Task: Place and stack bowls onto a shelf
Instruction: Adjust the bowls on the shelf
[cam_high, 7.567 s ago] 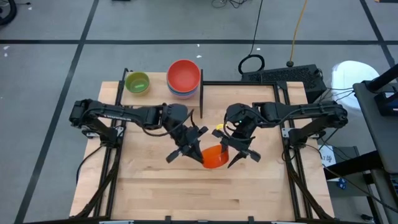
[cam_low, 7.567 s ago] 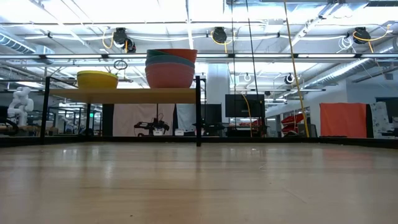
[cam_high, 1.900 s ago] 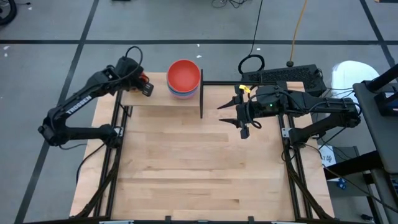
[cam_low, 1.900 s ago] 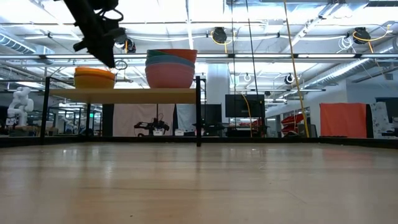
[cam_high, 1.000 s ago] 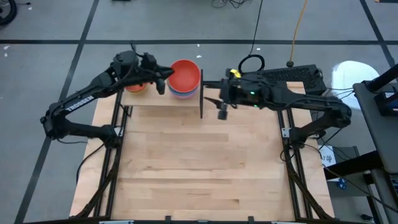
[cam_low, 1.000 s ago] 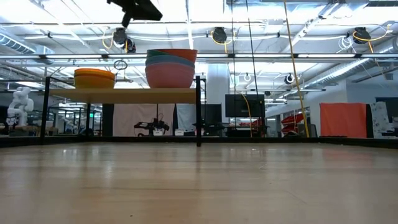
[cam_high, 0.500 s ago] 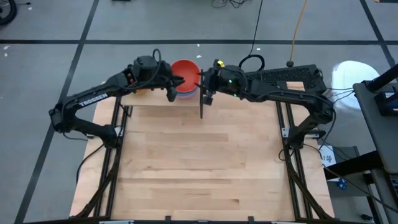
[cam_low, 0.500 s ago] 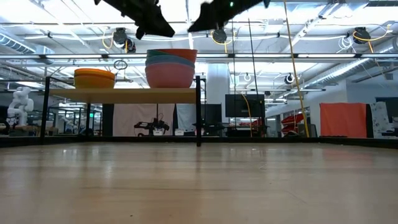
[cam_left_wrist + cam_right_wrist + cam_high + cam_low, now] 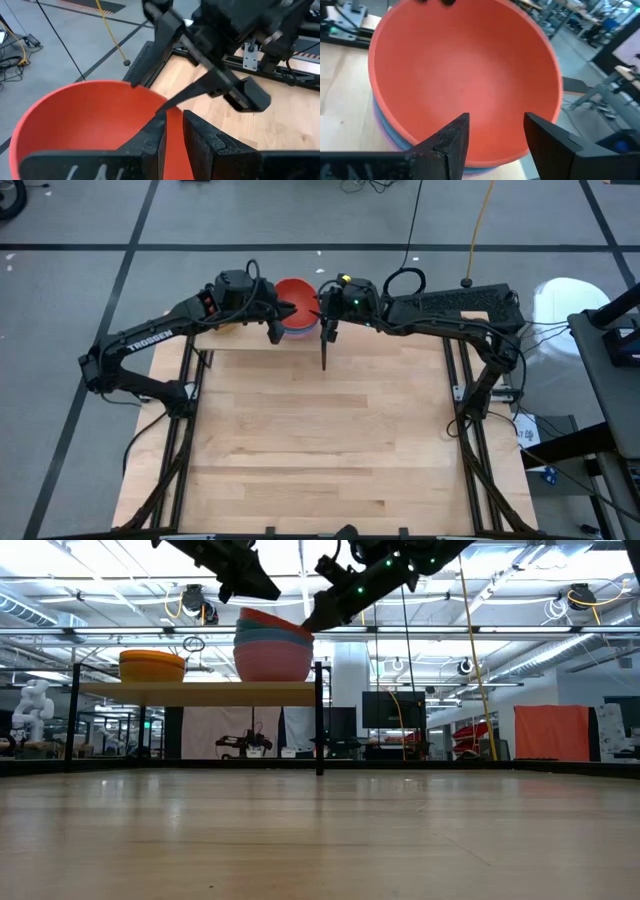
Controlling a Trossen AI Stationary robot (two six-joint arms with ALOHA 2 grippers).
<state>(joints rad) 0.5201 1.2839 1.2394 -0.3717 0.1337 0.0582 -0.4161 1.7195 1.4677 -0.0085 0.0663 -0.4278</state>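
On the left end of the shelf [image 9: 200, 693], a raised light-wood platform on thin black posts at the table's far edge, sits a low stack of smaller bowls [image 9: 152, 666], its top one orange, mouth up. To its right stands the stack of larger bowls [image 9: 272, 658]: pink at the bottom, then blue and teal, with the red bowl [image 9: 297, 298] on top. These are plain, round and smooth. The red bowl is tilted, its rim higher on the left-arm side, while the ones beneath sit level, mouths up.

The left gripper [image 9: 172, 132] hovers over the red bowl's left rim, fingers [image 9: 152, 140] narrowly parted with their tips above the bowl's inside; I cannot tell whether they touch it. The right gripper [image 9: 492, 131] reaches in from the other side, both fingertips over the bowl's right rim, seemingly pressing it down.
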